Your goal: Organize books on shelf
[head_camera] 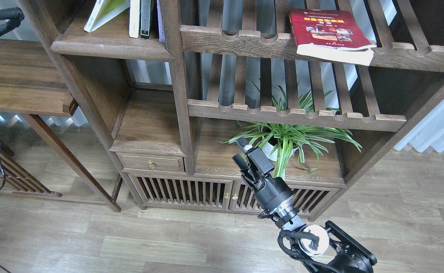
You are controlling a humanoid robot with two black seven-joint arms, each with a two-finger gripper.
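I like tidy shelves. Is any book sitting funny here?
Yes. The red book lies flat on the slatted rack, its corner poking past the front edge, while the others stand on the plank shelf.

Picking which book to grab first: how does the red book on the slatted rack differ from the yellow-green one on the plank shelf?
The red book lies flat, face up, on the slatted rack; the yellow-green book stands leaning on the plank shelf. The red book's corner overhangs the rack's front rail; the yellow-green one sits inside the shelf edge. The red one shows whole; the yellow-green is cut off by the frame. Neither is held.
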